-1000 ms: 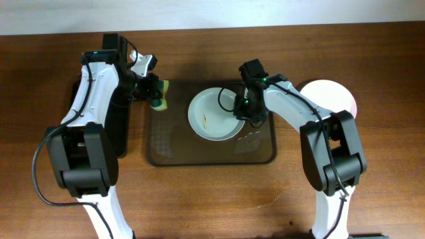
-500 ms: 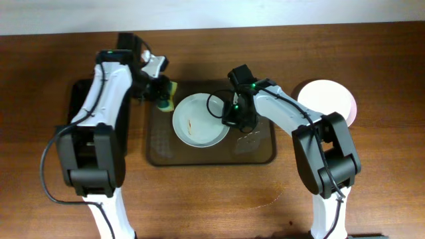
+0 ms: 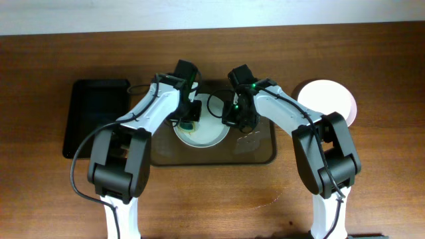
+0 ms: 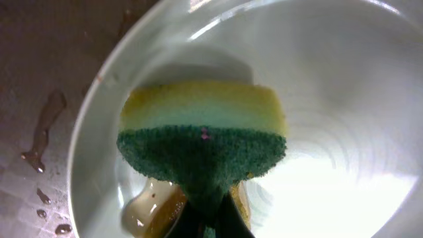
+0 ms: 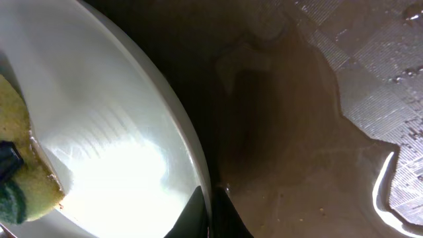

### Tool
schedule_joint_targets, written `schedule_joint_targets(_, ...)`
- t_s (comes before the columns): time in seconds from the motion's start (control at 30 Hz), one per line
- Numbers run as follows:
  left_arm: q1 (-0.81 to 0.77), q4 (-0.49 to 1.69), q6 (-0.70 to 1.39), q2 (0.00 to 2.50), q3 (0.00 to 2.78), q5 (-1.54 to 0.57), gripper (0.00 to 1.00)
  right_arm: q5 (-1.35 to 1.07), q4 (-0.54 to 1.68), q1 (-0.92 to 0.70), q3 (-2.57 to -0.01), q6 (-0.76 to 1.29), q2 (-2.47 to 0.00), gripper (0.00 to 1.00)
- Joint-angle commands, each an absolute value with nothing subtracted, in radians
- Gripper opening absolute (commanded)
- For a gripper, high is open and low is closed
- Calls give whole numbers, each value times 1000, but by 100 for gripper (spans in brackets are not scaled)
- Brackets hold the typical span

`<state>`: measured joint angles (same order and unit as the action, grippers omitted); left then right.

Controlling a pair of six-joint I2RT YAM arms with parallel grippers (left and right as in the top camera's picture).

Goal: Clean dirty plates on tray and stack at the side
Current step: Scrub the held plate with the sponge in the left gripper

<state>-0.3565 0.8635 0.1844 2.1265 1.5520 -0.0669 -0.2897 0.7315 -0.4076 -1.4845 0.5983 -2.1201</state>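
A white plate (image 3: pixel 211 133) lies on the brown tray (image 3: pixel 259 151). My left gripper (image 3: pixel 190 123) is shut on a yellow and green sponge (image 4: pixel 201 129) and presses it into the plate (image 4: pixel 330 132), beside a brown sauce smear (image 4: pixel 158 201). My right gripper (image 3: pixel 232 116) is shut on the plate's right rim (image 5: pixel 192 158); the sponge shows at the left edge of the right wrist view (image 5: pixel 16 165). A stack of clean white plates (image 3: pixel 331 98) sits on the table to the right of the tray.
A smaller black tray (image 3: pixel 93 116) lies at the left. Water puddles lie on the brown tray's textured surface (image 5: pixel 370 132). Bare wooden table (image 3: pixel 212 206) in front.
My left gripper has swung right from the tray's left edge with the sponge and now presses it into the plate. The plate shifted left with my right gripper, then held still.
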Motion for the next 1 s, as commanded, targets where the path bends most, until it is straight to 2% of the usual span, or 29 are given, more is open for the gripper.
schedule_joint_targets(0.0, -429, 981, 209, 2132, 1520, -46, 1, -273, 731, -410, -1473, 604, -2141, 4)
schedule_joint_targets(0.1, -454, 1080, 209, 2132, 1520, -88, 1, -273, 731, -410, -1473, 604, -2141, 4)
schedule_joint_targets(0.17, -452, 1063, 209, 2132, 1520, -89, 0, -273, 729, -410, -1473, 604, -2141, 4)
schedule_joint_targets(0.3, -430, 850, 215, 2133, 1519, -54, 0, -273, 729, -411, -1473, 604, -2141, 4)
schedule_joint_targets(0.43, -414, 689, 348, 2133, 1519, 193, 1, -273, 729, -411, -1473, 604, -2141, 4)
schedule_joint_targets(0.57, -414, 742, 370, 2134, 1519, 298, 0, -273, 729, -411, -1473, 603, -2141, 4)
schedule_joint_targets(0.63, -414, 846, 368, 2134, 1519, 294, 1, -273, 729, -411, -1473, 603, -2141, 4)
schedule_joint_targets(0.77, -414, 937, 115, 2134, 1519, -146, 0, -274, 729, -412, -1473, 603, -2141, 4)
schedule_joint_targets(0.87, -414, 868, 101, 2134, 1519, -434, 1, -274, 729, -412, -1473, 603, -2141, 4)
schedule_joint_targets(0.97, -414, 760, 175, 2134, 1519, -433, 0, -273, 729, -412, -1473, 603, -2141, 4)
